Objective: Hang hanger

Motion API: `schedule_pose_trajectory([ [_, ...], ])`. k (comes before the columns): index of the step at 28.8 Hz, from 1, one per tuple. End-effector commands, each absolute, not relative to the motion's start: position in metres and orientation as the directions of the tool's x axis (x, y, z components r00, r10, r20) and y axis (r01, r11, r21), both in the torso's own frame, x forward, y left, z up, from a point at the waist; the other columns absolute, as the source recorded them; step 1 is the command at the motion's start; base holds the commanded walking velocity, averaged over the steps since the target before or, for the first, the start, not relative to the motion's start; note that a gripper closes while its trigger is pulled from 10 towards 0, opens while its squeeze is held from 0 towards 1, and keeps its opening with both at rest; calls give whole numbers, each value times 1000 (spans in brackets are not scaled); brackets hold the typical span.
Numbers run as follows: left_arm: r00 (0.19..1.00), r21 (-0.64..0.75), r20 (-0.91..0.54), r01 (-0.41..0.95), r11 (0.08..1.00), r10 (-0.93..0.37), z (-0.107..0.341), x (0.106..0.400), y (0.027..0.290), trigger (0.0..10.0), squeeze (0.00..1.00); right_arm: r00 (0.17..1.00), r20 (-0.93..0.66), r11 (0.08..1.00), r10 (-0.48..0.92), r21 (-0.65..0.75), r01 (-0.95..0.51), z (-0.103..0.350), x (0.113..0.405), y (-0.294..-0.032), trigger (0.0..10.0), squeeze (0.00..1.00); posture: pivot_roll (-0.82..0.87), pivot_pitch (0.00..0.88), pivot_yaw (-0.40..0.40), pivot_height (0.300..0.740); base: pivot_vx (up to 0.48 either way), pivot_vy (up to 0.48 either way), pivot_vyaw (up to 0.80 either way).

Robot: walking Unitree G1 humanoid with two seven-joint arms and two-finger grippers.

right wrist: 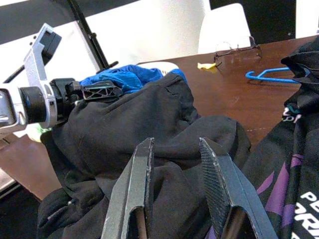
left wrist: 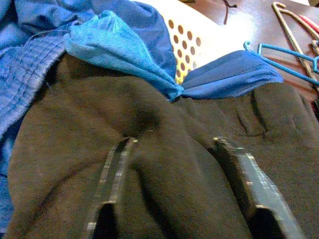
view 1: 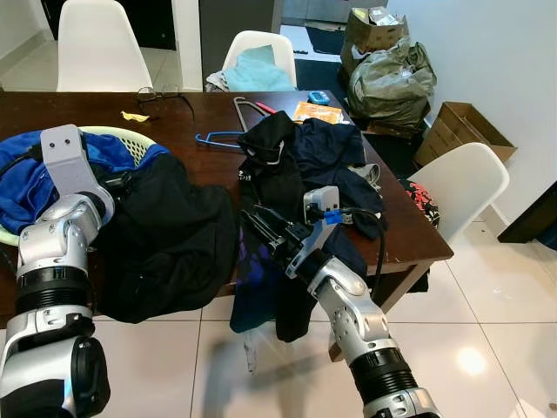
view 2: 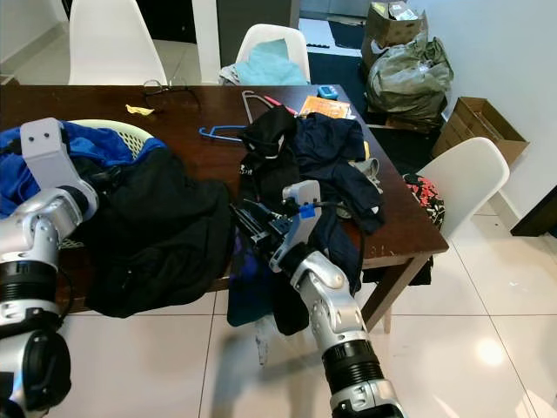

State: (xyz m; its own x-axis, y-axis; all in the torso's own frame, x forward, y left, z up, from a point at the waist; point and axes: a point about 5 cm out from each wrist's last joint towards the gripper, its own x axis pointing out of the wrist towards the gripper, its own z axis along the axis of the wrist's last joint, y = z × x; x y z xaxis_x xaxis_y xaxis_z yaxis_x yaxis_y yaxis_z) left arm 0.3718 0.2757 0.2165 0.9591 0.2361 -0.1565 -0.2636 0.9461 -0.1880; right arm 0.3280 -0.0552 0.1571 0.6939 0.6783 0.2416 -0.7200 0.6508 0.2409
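Observation:
A blue hanger (view 1: 219,137) lies flat on the dark wooden table (view 1: 200,111), with a grey metal hanger (view 1: 246,108) just beyond it. A black garment (view 1: 170,235) is draped over the table's near edge. My left gripper (left wrist: 174,144) is open, its fingers (left wrist: 115,169) pressing down on this black cloth beside the white laundry basket (view 1: 130,139) of blue clothes. My right gripper (right wrist: 175,147) hovers open and empty between the black garment and a pile of dark clothes (view 1: 300,161), which hangs off the table edge.
White chairs stand at the far side (view 1: 96,43) and the right end (view 1: 461,178) of the table. Glasses (view 1: 161,94), a yellow scrap (view 1: 133,116) and an orange booklet (view 1: 315,111) lie on the table. Bags (view 1: 392,78) and a cardboard box (view 1: 461,131) line the right wall.

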Motion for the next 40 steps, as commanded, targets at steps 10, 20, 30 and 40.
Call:
schedule_pose_trajectory([
  [10,952,-231,-195,-277,932,235,210,371,279,0,0,698,240,648,675,259,-716,158,331,-57,10000,0,33,119,-116,740,0,0,0],
  [20,970,-208,-67,-243,947,234,241,369,252,0,0,714,253,660,653,272,-700,160,333,-59,10000,0,40,114,-102,740,0,0,0],
  [30,953,-121,300,-8,993,44,307,359,155,0,0,729,269,671,629,286,-684,163,334,-60,10000,0,39,102,-77,740,0,0,0],
  [40,771,113,575,257,960,-274,348,336,100,0,0,753,271,691,600,298,-658,160,334,-67,10000,0,40,97,-51,740,0,0,0],
])
